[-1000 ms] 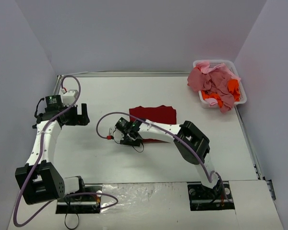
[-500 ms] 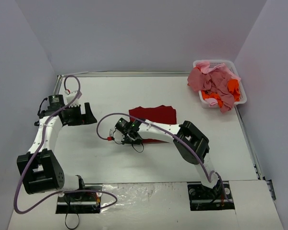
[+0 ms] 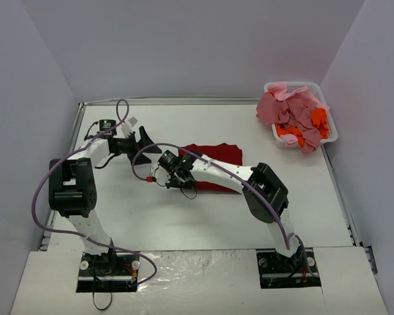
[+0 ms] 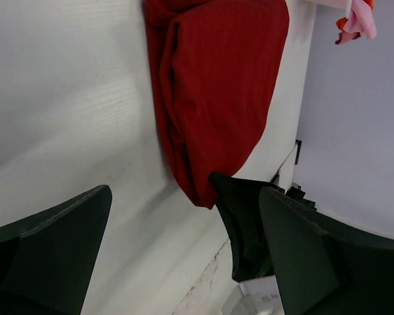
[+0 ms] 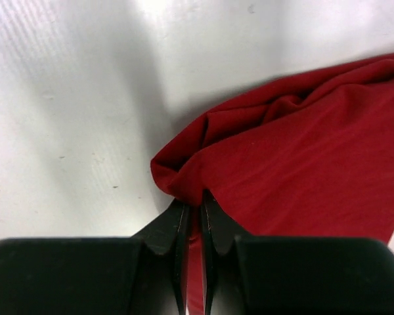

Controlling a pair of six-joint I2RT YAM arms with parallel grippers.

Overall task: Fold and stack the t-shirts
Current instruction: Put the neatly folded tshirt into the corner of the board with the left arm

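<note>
The dark red t-shirt [image 3: 220,156] lies flat near the middle of the tabletop [image 3: 184,223], partly folded by the look of it, and the right tool [image 5: 196,210] has its jaws pressed together on a bunched corner at the cloth's near left edge, a thin pinch right at the tip! The left tool [image 3: 144,144] hangs just beside the shirt's far left corner, jaws spread wide, holding nothing and not touching the cloth. The other t-shirts [image 3: 295,115], pink, salmon and orange, sit heaped in the white basket [image 3: 292,84] at the far right, well apart. Here's the worry: that bite is small and the corner is rumpled, so a quick pull may slip the fabric out, or lift only one layer and open the fold crooked. And with just one corner held, any drag could twist the shirt across the tabletop rather than carry it square, unless the left tool takes its own corner first
</note>
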